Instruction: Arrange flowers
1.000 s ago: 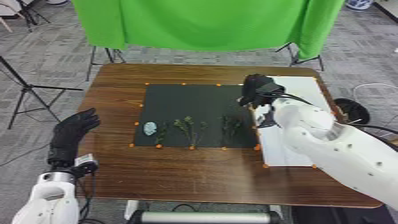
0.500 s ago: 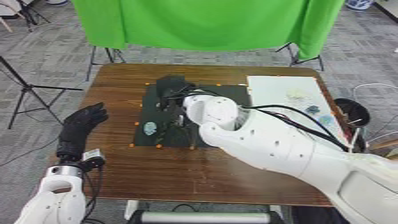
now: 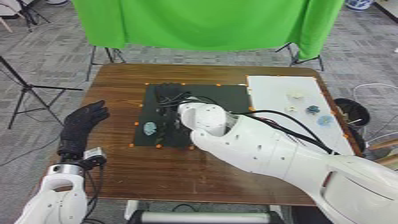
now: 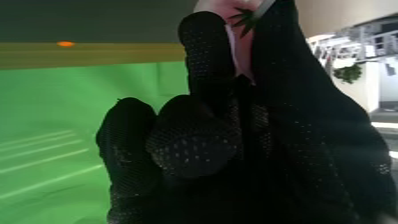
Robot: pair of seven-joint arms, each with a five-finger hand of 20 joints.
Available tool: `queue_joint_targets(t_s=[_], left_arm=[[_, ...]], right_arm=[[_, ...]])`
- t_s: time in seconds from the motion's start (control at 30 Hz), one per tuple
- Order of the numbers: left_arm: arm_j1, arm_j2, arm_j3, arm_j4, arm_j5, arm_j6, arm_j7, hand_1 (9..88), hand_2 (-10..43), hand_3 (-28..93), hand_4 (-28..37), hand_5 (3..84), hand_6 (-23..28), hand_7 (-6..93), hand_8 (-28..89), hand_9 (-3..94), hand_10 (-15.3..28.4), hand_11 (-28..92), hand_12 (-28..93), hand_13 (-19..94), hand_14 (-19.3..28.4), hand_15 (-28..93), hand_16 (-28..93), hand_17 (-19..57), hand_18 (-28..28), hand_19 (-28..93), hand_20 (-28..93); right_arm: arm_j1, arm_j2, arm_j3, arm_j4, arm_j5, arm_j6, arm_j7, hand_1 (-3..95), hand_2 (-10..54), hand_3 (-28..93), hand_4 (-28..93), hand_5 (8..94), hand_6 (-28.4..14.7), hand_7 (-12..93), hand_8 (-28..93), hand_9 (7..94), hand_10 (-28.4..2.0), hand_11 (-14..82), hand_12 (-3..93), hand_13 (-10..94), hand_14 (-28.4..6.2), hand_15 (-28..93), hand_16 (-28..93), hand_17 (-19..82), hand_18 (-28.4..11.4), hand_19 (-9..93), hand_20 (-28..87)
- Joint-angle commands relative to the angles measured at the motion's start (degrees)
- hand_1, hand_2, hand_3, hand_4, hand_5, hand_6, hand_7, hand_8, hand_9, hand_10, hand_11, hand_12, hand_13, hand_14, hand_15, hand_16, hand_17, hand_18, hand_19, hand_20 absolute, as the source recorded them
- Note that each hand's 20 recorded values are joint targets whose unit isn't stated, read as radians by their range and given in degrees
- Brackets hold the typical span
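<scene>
In the head view my right hand (image 3: 167, 92) is over the upper left part of the black mat (image 3: 226, 93). The right wrist view has my right hand (image 4: 191, 145) pinching a pink flower (image 4: 233, 42) with a small green leaf between its fingers. A pale blue oval piece (image 3: 149, 128) lies at the mat's left side, beside a dark green stem (image 3: 161, 134); my right arm covers much of the mat's middle. My left hand (image 3: 82, 121) is held left of the mat, its fingers partly bent.
On the white sheet (image 3: 280, 87) at the right are a cream flower (image 3: 295, 94), a smaller pale one (image 3: 290, 108), a teal one (image 3: 313, 109) and a light blue one (image 3: 325, 120). Orange dots edge mat and sheet. A black bin (image 3: 354, 111) stands beyond the table's right edge.
My right hand has gone left from beside the white sheet to the mat's upper left, its arm uncovering the sheet's flowers. My left hand has shifted slightly to the right.
</scene>
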Motion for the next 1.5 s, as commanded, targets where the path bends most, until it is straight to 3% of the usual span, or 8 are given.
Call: queue_joint_targets(t_s=[0.03,0.23,0.47,0.63,0.77,1.33,1.5], left_arm=[[0.5,-0.62,0.34,-0.25,0.01,-0.76,0.07,19.9,-5.9,71,-28.3,50.6,1.3,18.1,-9,48.2,12.8,19,11,39,16.7,26,1,6.4,13.3,12,21],[0.1,-0.38,0.46,-0.2,0.3,-1.65,-0.32,19.8,-6.0,71,-28.3,50.4,1.5,17.9,-9,48.2,12.8,19,11,38,16.7,26,1,6.4,13.3,12,21],[0.3,-0.32,0.56,-0.27,0.16,-1.46,-0.36,19.6,-6.3,72,-28.3,50.2,1.6,17.7,-9,48.1,12.8,19,11,38,16.6,25,1,6.2,13.5,11,21],[0.3,-0.19,0.61,-0.36,0.19,-1.59,-0.41,19.6,-6.4,72,-28.3,50.2,1.6,17.6,-9,48.1,12.8,19,11,38,16.6,25,1,6.2,13.5,11,20],[0.1,-0.2,0.72,-0.15,0.24,-1.65,-0.37,19.6,-6.5,72,-28.3,50.1,1.7,17.5,-8,48.1,12.8,19,11,38,16.6,25,1,6.1,13.5,11,20],[0.6,-0.48,0.6,-0.27,0.15,-1.78,-0.67,19.7,-6.6,72,-28.3,50.1,1.7,17.6,-8,48.1,12.8,19,11,38,16.7,25,1,6.0,13.6,11,20],[1.2,-0.46,0.17,-0.49,0.36,-2.01,-1.07,19.8,-6.6,71,-28.3,50.1,1.7,17.6,-8,48.1,12.8,19,11,38,16.7,25,1,6.0,13.6,11,20]], right_arm=[[0.5,-0.7,-0.1,2.0,-0.9,0.9,1.4,60.7,-9.5,62,-22,76.5,1.9,34,6,87.8,-10.0,9.1,43.8,88,-2.9,64,35,62,-13.6,93,56],[1.8,-1.0,-0.6,1.5,-0.6,0.3,2.3,54.3,-9.5,62,-20,72.7,1.6,27,6,83.5,-10.2,12.2,37.1,87,-3.5,64,34,61,-14.2,93,57],[3.5,-2.3,-1.3,1.6,-0.2,2.4,3.2,50.2,-9.5,60,-19,72.6,0.9,22,6,80.3,-12.2,21.3,24.2,87,-4.3,64,34,60,-14.9,93,57],[3.8,-2.8,-1.6,1.3,0.3,2.9,3.3,42.8,-9.5,65,-18,71.0,0.8,20,4,79.0,-12.7,20.7,21.8,87,-4.7,64,34,60,-15.3,93,57],[3.5,-2.7,-1.5,1.1,-0.1,2.1,2.9,36.4,-9.5,70,-18,68.7,1.0,20,-9,76.4,-13.3,19.0,21.0,86,-4.9,63,34,59,-15.7,93,57],[1.7,-0.8,-1.3,0.8,-1.3,-1.2,2.5,36.3,-9.5,70,-18,68.0,0.9,20,-10,75.4,-13.5,18.6,20.7,85,-5.2,64,33,58,-15.9,93,56],[4.3,2.7,-0.8,-2.9,-0.8,-1.1,2.8,36.5,-9.5,70,-18,67.8,0.9,20,-10,74.4,-13.5,18.4,20.7,85,-5.1,64,33,58,-16.0,93,56]])
